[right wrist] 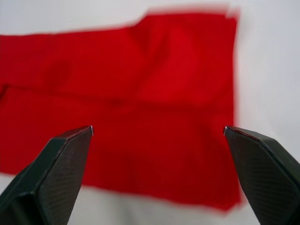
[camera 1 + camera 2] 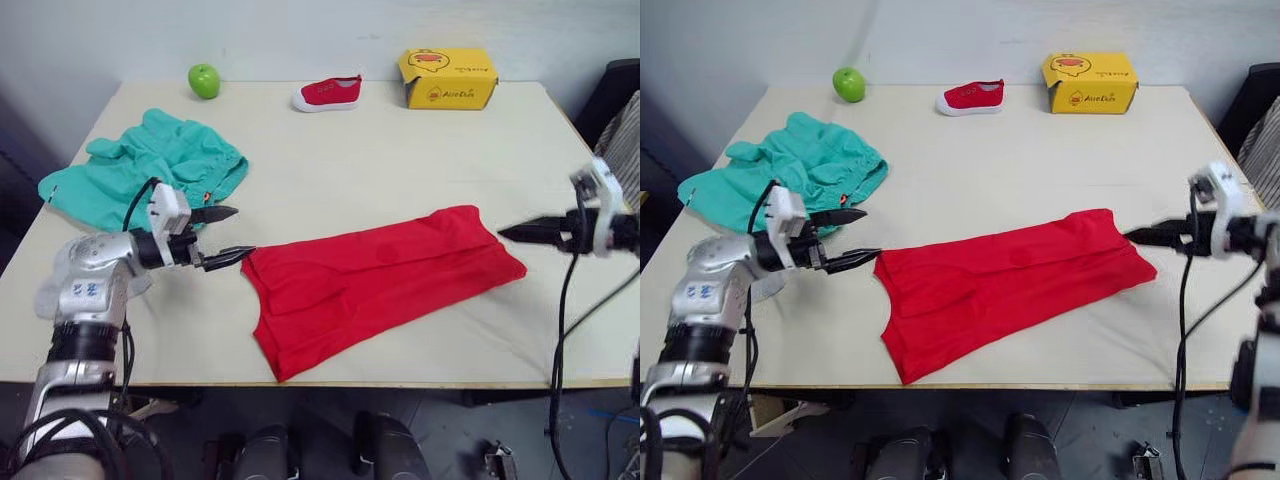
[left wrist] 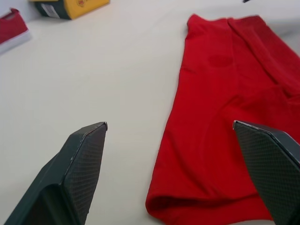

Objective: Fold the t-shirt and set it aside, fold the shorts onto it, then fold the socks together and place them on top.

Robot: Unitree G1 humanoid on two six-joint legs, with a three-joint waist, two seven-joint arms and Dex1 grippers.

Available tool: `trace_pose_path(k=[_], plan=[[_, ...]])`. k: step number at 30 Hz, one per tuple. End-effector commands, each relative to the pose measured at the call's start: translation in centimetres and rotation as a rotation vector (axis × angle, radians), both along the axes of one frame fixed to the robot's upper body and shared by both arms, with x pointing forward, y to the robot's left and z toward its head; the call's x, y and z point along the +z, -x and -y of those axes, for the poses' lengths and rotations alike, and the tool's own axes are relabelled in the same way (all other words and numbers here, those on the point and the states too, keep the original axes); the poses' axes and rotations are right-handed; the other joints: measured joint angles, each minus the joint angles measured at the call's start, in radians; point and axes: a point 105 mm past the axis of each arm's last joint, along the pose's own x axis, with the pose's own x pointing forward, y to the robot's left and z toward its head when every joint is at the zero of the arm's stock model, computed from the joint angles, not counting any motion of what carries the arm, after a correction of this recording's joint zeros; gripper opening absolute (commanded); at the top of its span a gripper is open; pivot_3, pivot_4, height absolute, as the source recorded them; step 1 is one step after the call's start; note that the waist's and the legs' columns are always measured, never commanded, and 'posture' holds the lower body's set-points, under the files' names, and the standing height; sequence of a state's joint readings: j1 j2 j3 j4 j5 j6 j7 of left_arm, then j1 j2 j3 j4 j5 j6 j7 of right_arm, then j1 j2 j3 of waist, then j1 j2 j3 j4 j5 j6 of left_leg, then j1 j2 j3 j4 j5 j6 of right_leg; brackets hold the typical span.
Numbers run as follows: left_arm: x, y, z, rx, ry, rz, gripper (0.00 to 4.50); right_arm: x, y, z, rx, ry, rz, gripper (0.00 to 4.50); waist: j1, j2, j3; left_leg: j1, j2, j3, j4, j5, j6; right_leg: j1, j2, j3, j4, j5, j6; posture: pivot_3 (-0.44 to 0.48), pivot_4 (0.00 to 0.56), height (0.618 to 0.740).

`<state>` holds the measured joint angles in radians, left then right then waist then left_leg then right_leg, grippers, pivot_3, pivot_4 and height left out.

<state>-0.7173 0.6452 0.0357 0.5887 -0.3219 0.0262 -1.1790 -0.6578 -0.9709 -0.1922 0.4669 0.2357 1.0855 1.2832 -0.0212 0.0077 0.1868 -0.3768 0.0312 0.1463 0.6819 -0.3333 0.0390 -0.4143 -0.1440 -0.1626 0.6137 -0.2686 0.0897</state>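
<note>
The red t-shirt [image 2: 375, 280] lies folded into a long strip across the front middle of the table [image 2: 400, 150]. My left gripper [image 2: 228, 236] is open just off the strip's left end, holding nothing. At the strip's right end my right gripper [image 2: 512, 233] hovers open and empty, pointing at the cloth. Its wrist view looks down on the t-shirt [image 1: 140, 93] between both fingers [image 1: 51, 173]. The teal shorts [image 2: 150, 170] lie crumpled at the table's left side, behind my left gripper. The socks are mostly hidden behind my left arm.
A green apple [image 2: 204, 80], a small red shoe [image 2: 328, 93] and a yellow cardboard box [image 2: 448, 77] stand along the table's far edge. Bare tabletop lies between them and the t-shirt. A dark chair [image 2: 615, 95] stands off the table's right side.
</note>
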Motion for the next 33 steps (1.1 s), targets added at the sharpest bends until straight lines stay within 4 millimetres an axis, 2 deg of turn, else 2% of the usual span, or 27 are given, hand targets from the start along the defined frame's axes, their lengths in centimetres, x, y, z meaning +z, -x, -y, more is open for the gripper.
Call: trace_pose_path(k=[1, 5, 8, 14, 17, 20, 26, 30, 31, 32, 33], plan=[[-0.9, -0.9, 1.4, -0.062, -0.075, -0.025, 4.50, 0.9, 3.0, -1.9, -0.026, -0.059, -0.015, 4.48, 0.005, 0.000, 0.000, 0.000, 0.000, 0.000, 0.000, 0.000, 0.000, -0.001, 0.000, -0.001, 0.000, 0.000, 0.000, 0.000, 0.150, 0.740], [-2.2, -2.5, 3.1, -0.069, -0.138, -0.069, 4.50, -2.8, 5.8, -3.6, -0.080, -0.044, -0.131, 4.48, 0.007, -0.003, 0.000, 0.000, 0.000, 0.002, 0.001, 0.000, 0.000, -0.001, 0.001, 0.000, -0.001, 0.001, 0.002, 0.000, 0.150, 0.740], [-2.7, -3.4, 3.9, -0.045, -0.164, -0.095, 4.50, -4.1, 6.4, -4.9, -0.089, -0.063, -0.153, 4.48, 0.004, -0.004, 0.000, 0.000, 0.000, 0.002, 0.001, 0.000, 0.001, -0.001, 0.000, 0.001, -0.001, 0.001, 0.002, 0.000, 0.150, 0.740], [-4.2, -4.0, 5.0, -0.024, -0.189, -0.188, 4.50, -5.2, 4.6, -9.7, -0.026, -0.144, -0.099, 4.48, -0.014, -0.012, -0.004, 0.000, 0.001, 0.001, 0.000, -0.001, 0.000, -0.002, 0.001, 0.001, -0.001, 0.001, 0.002, 0.000, 0.150, 0.740], [-5.2, -3.7, 5.1, -0.033, -0.202, -0.241, 4.50, -5.7, 3.5, -11.2, -0.013, -0.150, -0.081, 4.48, -0.017, -0.015, -0.006, 0.001, 0.002, 0.002, 0.000, -0.001, 0.000, -0.002, 0.002, 0.001, 0.000, 0.001, 0.002, 0.000, 0.150, 0.740], [-5.7, -3.7, 5.5, -0.031, -0.197, -0.221, 3.89, -6.7, 1.9, -10.8, -0.080, -0.075, -0.042, 3.84, -0.016, -0.018, -0.008, 0.002, 0.002, 0.002, 0.000, -0.001, 0.000, -0.002, 0.002, 0.002, 0.001, 0.001, 0.002, 0.000, 0.150, 0.740], [-6.4, -2.5, 6.0, -0.110, -0.176, -0.263, 1.94, -5.9, 0.4, -11.0, -0.084, -0.084, 0.035, 1.65, -0.014, -0.020, -0.009, 0.002, 0.001, 0.002, 0.001, -0.001, 0.000, -0.001, 0.001, 0.002, 0.001, 0.001, 0.002, 0.000, 0.150, 0.740], [-6.0, -2.1, 5.8, -0.125, -0.138, -0.237, 0.64, -5.4, -0.3, -11.2, -0.042, -0.058, 0.092, 0.20, -0.014, -0.020, -0.009, 0.002, 0.001, 0.002, 0.000, -0.001, 0.000, -0.002, 0.001, 0.002, 0.002, 0.001, 0.002, 0.000, 0.150, 0.740], [-5.9, -2.0, 5.7, -0.112, -0.132, -0.225, 0.40, -5.3, -0.4, -11.0, -0.033, -0.044, 0.098, 0.00, -0.015, -0.020, -0.009, 0.002, 0.001, 0.002, 0.000, -0.001, 0.000, -0.002, 0.001, 0.002, 0.002, 0.001, 0.002, 0.000, 0.150, 0.740], [-5.8, -1.8, 5.5, -0.102, -0.119, -0.217, 0.09, -5.2, -0.7, -10.7, -0.028, -0.028, 0.104, 0.00, -0.016, -0.020, -0.009, 0.002, 0.001, 0.002, 0.000, -0.001, 0.000, -0.002, 0.001, 0.003, 0.003, 0.001, 0.002, 0.000, 0.150, 0.740], [-5.8, -1.5, 5.4, -0.085, -0.106, -0.209, 0.04, -5.1, -1.1, -10.3, -0.022, -0.011, 0.112, 0.00, -0.017, -0.020, -0.009, 0.002, 0.001, 0.002, 0.000, -0.001, 0.001, -0.002, 0.000, 0.003, 0.003, 0.001, 0.002, 0.000, 0.150, 0.740]])
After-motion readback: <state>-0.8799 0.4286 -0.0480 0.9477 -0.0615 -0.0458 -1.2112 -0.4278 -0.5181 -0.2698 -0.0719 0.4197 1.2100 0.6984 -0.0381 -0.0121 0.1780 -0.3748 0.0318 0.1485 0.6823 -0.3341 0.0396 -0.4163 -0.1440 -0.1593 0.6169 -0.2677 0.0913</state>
